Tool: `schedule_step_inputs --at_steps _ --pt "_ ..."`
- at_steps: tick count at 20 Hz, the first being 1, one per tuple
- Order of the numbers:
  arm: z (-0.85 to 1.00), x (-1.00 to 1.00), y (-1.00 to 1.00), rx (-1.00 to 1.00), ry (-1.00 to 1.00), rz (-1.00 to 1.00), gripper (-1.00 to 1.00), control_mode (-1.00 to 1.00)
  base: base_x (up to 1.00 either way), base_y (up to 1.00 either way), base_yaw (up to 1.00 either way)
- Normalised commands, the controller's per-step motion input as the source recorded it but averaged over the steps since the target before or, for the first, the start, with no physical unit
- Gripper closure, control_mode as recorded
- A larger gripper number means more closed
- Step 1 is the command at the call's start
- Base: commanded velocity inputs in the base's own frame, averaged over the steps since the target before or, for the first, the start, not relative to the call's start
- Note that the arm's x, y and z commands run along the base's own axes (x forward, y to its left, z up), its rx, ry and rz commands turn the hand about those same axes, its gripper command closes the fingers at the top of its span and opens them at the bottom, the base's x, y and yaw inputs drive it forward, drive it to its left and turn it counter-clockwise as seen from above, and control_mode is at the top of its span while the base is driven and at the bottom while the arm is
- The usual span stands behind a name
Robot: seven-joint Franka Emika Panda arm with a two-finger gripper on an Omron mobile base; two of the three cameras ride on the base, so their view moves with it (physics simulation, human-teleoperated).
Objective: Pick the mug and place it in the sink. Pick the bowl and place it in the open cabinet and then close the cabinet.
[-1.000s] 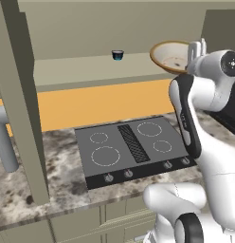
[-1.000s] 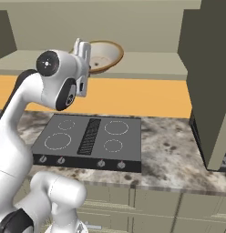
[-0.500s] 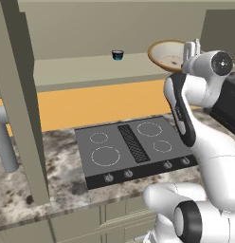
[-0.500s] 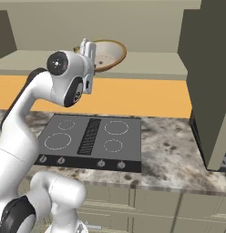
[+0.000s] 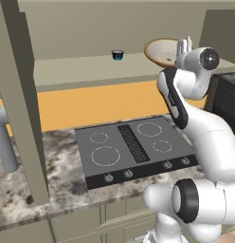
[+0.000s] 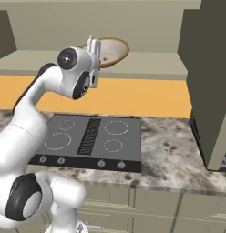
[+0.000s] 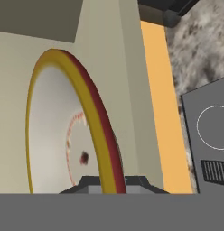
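The cream bowl [image 5: 162, 51] with its orange-brown rim hangs tilted just above the floor of the open cabinet [image 5: 81, 71], at its right end. My gripper [image 5: 183, 45] is shut on the bowl's near rim, with the fingers pointing forward. From the right, the bowl [image 6: 112, 49] shows behind the gripper [image 6: 93, 45], over the cabinet floor [image 6: 146, 63]. In the hand view the rim of the bowl [image 7: 55, 135] runs down between my fingertips [image 7: 109, 182]. The mug and the sink are out of view.
A tiny dark blue cup [image 5: 118, 55] stands on the cabinet floor left of the bowl. Open cabinet doors [image 5: 20, 95] [image 6: 208, 82] jut out on both sides. Below lies a black cooktop [image 5: 133, 147] in the speckled counter [image 6: 174, 150]. A dark appliance [image 5: 228, 99] sits at right.
The arm has reached forward, and the bowl has gone a little deeper over the cabinet floor. The grip on the rim is the same.
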Motion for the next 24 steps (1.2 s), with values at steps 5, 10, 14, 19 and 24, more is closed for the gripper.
schedule_step_inputs --at_steps 5,10,14,19,24 --pt "-0.07 0.43 -0.02 0.00 0.00 0.00 1.00 -1.00 0.00 0.00 0.00" --pt "-0.21 0.42 -0.04 0.04 0.00 0.00 1.00 -1.00 0.00 0.00 0.00" --pt "-0.19 0.44 -0.01 0.03 0.00 0.00 1.00 -1.00 0.00 0.00 0.00" --pt "-0.05 0.55 0.00 0.00 0.00 0.00 1.00 -1.00 0.00 0.00 0.00" --pt "-0.06 0.40 0.00 0.00 0.00 0.00 -1.00 -1.00 0.00 0.00 0.00"
